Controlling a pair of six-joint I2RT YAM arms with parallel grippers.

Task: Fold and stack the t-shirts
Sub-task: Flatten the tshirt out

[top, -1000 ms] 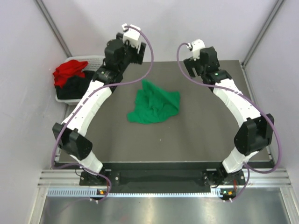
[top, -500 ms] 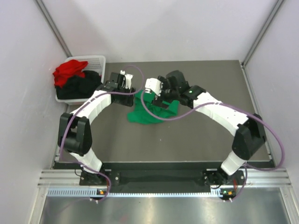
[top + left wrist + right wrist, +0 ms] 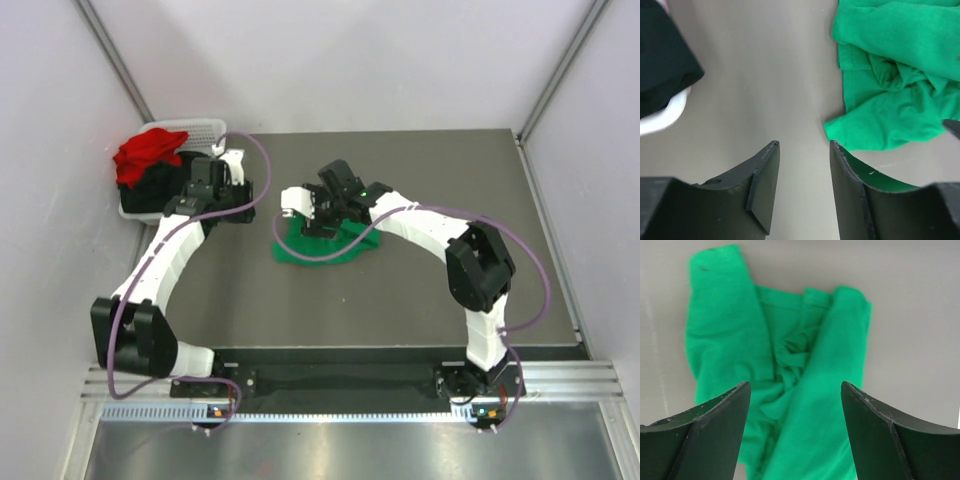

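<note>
The bright green t-shirt [image 3: 300,250] lies crumpled on the dark table. It also shows in the left wrist view [image 3: 890,100] and the right wrist view [image 3: 725,340]. My right gripper [image 3: 318,222] hovers just over its middle, jaws wide open and empty [image 3: 795,385]. My left gripper [image 3: 243,193] is open and empty [image 3: 804,144], low over bare table between the basket and the green shirt's left edge. The red t-shirt [image 3: 148,153] and the black t-shirt [image 3: 165,185] are heaped in the white basket [image 3: 205,128].
The basket stands at the table's far left corner; its rim [image 3: 665,117] and the black cloth [image 3: 660,55] show at the left of the left wrist view. Grey walls close in the left, back and right sides.
Both arms have come down from the back. The right gripper has moved left over the green shirt. The left gripper has drawn back left toward the basket. The shirt lies bunched a little tighter.
</note>
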